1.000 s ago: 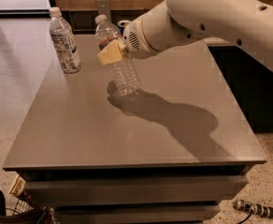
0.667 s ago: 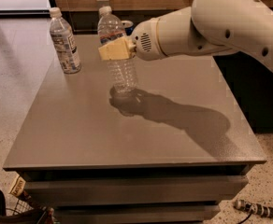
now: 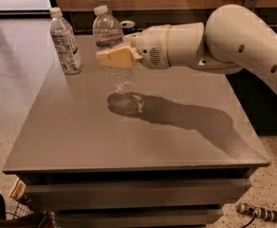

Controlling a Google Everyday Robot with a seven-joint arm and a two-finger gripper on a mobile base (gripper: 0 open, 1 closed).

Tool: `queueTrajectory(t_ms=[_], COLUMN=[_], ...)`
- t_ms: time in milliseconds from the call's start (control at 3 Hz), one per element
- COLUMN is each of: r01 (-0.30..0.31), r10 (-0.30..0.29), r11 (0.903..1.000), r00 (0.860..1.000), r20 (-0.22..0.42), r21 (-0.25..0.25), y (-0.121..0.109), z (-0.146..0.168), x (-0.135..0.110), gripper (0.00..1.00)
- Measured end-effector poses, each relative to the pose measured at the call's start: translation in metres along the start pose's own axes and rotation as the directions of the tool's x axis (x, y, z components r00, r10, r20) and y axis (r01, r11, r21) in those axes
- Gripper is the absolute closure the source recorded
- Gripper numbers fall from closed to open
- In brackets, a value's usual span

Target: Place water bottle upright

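Observation:
The water bottle is a small clear ribbed bottle with a white cap and a narrow label band. It hangs upright in the air above the grey table, its base a little over its own shadow. My gripper is shut on the bottle's middle, with the yellow finger pads across its front. The white arm reaches in from the right.
Another clear bottle with a large text label stands upright at the table's back left. A blue soda can stands behind the gripper at the back edge. A basket sits on the floor at front left.
The gripper has lifted the water bottle off the table and turned it from a slight tilt to upright. The arm has turned more level.

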State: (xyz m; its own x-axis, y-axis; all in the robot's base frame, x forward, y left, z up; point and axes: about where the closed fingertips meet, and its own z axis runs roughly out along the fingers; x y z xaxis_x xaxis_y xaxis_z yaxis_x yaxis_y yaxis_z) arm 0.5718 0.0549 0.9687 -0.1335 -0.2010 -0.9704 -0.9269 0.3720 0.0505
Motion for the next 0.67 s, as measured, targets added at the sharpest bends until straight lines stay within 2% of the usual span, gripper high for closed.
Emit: queueTrajectory(t_ms=[333, 667], r01=[0.07, 0.07], r10=[-0.07, -0.067], r11=[0.9973, 0.9968], r00=[0.997, 0.996], r20=[0.034, 0.062], r21=[-0.019, -0.04], y=[0.0069, 0.0144], z=[0.004, 0.0111], x=[0.0007, 0.0066], gripper=[1.0, 1.0])
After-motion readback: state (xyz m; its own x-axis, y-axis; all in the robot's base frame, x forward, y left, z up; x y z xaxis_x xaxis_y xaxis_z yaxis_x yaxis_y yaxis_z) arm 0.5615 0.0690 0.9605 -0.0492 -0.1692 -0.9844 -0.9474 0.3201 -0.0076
